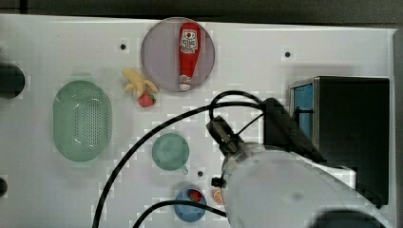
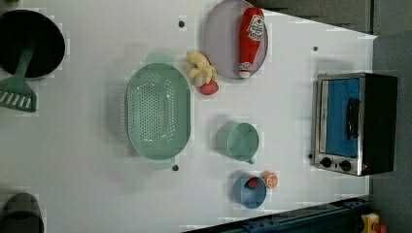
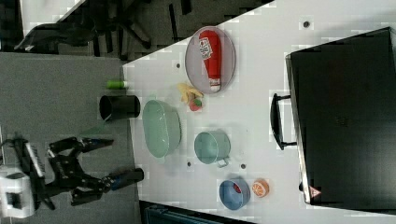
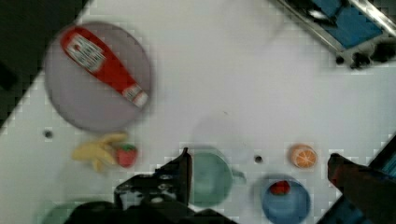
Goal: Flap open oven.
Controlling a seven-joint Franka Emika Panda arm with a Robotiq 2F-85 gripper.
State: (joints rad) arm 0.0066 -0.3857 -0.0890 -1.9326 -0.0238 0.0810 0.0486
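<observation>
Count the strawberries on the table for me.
2. One strawberry lies beside the banana, near the plate. The other strawberry sits inside the blue bowl. No more are hidden under the arm.

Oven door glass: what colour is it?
Blue-tinted, on the oven; the left view shows it best.

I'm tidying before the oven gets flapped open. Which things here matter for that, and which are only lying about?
For the job:
black-topped, silver-framed toaster oven with blue glass door
open pincer

Lying about:
red ketchup bottle on grey plate
green colander
green cup
blue bowl
yellow banana
</observation>
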